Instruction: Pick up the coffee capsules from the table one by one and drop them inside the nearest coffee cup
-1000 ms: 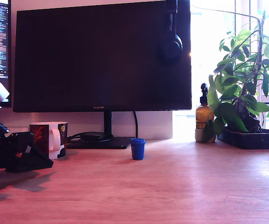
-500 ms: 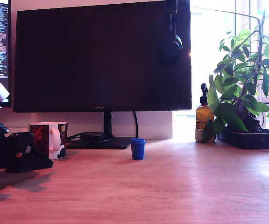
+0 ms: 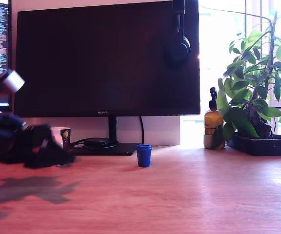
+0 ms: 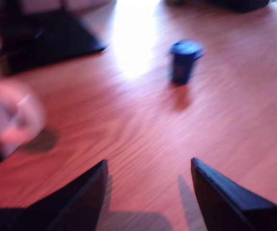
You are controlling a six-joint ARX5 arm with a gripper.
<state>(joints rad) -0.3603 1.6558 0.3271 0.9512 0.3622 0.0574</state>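
The blue capsule (image 4: 184, 60) stands well ahead of the wide-spread, empty end effector (image 4: 148, 168).

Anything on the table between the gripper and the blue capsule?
Nothing: the wrist view shows bare table between the open gripper and the capsule.

My arm sat low at the exterior view's left, blurred. My gripper (image 3: 57, 155) hung just above the surface, its jaws spread apart with nothing between them.
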